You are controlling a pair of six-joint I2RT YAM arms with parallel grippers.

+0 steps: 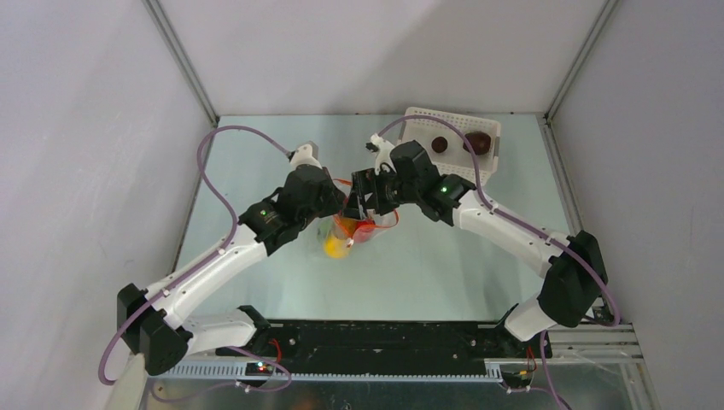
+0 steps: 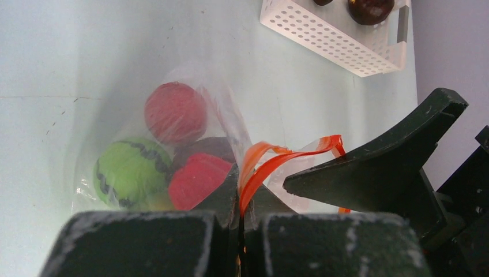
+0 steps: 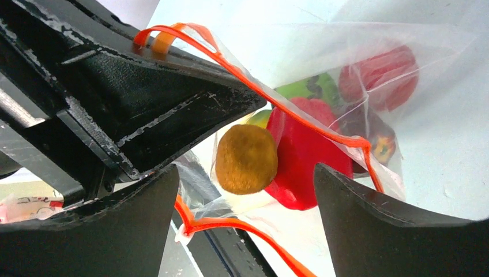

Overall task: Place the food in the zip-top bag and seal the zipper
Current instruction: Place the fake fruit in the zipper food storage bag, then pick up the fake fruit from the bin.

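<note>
Our left gripper (image 2: 239, 202) is clamped on the zipper (image 2: 277, 161), holding the zip-top bag (image 2: 124, 115) at the middle of the worktop (image 1: 427, 273). Our right gripper (image 3: 245, 173) stands spread, the brown fruit (image 3: 245, 158) loose between its fingers and between the zipper's two lips; the bag's belly lies straight beyond.

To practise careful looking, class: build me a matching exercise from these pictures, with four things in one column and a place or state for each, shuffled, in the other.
Things
1. left gripper
2. right gripper
3. green striped ball
4. dark maroon fruit

Places or states
A. in the white basket
B. open
C. inside the zip-top bag
D. shut on the orange zipper

Pairs: 1-D, 2-B, 3-C, 4-A
</note>
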